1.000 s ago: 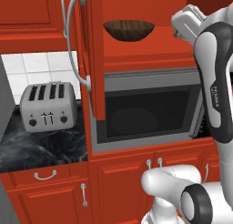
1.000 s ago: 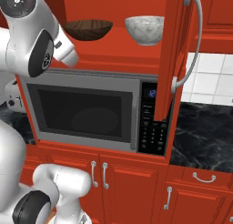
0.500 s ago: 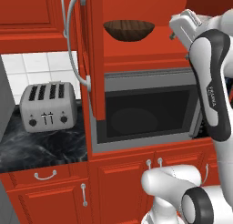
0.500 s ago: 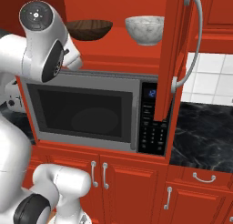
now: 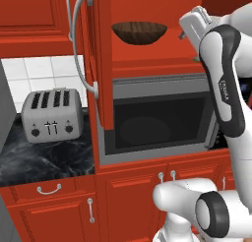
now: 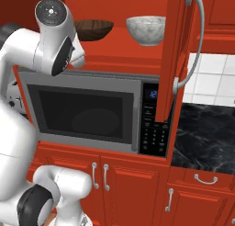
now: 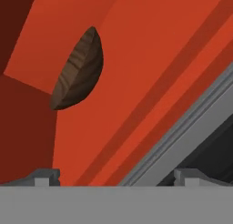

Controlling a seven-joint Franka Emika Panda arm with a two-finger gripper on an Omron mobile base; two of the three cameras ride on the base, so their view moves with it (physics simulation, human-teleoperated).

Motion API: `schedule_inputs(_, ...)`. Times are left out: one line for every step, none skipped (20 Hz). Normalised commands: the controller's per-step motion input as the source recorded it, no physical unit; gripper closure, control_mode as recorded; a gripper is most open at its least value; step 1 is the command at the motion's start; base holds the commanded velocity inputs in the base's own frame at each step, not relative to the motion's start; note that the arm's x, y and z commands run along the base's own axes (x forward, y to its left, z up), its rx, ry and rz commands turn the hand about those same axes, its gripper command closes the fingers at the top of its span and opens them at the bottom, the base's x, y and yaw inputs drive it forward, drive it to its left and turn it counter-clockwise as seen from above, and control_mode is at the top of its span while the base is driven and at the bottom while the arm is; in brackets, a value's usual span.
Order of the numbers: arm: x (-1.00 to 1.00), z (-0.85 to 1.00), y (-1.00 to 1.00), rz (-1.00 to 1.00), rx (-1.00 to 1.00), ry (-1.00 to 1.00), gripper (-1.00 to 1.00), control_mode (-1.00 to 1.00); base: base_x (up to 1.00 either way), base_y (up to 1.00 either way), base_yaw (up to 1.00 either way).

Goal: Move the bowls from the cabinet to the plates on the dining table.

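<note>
Red wall cabinet (image 5: 147, 49) standing open, doors swung out to either side, each bearing a long curved silver bar handle (image 6: 195, 41). Below the cabinet shelf, a stainless microwave (image 6: 87, 112) with dark glass door and a black keypad panel (image 6: 151, 124); a small blue display lit there, digits too small to read. Black veined marble counter (image 5: 44, 157) at both sides, over red drawers and lower doors with small silver handles. White arm (image 5: 224, 88) raised in front of the cabinet's right part; faint grey lettering along its dark forearm strip, unreadable. Silver four-slot toaster (image 5: 51, 115) on the counter left of the microwave, against white wall tiles. Dark brown wood-grain bowl (image 5: 140, 32) upright on the cabinet shelf, left of the white marbled bowl (image 6: 146, 30), the two near but apart. Gripper (image 7: 117, 175) spread wide and empty, tips short of the shelf edge, pointing toward the wooden bowl, seen tilted in the hand view.
</note>
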Motion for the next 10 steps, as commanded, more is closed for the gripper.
schedule_inputs(0.25,0.21,0.00,0.00,0.02,0.11,-1.00,-1.00,0.00,0.00,0.00)
schedule_inputs(0.23,0.22,0.00,0.00,0.00,0.07,-1.00,-1.00,0.00,0.00,0.00)
schedule_inputs(0.21,0.21,0.00,0.00,0.00,0.07,-1.00,-1.00,0.00,0.00,0.00)
schedule_inputs(0.19,0.12,0.00,0.00,0.00,0.07,-1.00,-1.00,0.00,0.00,0.00)
schedule_inputs(0.19,0.00,0.00,0.00,0.00,0.04,-1.00,-1.00,0.00,0.00,0.00)
schedule_inputs(0.21,0.00,0.00,0.00,0.00,0.04,-1.00,-1.00,0.00,0.00,0.00)
schedule_inputs(0.26,0.00,0.00,0.00,0.00,0.01,-1.00,-1.00,0.00,0.00,0.00)
schedule_inputs(0.30,0.00,0.00,0.00,0.00,0.00,-1.00,-1.00,0.00,0.00,0.00)
schedule_inputs(0.34,-0.04,0.00,0.00,0.00,0.00,-1.00,-1.00,0.00,0.00,0.00)
schedule_inputs(0.36,-0.03,0.00,0.00,0.00,0.00,-1.00,-1.00,0.00,0.00,0.00)
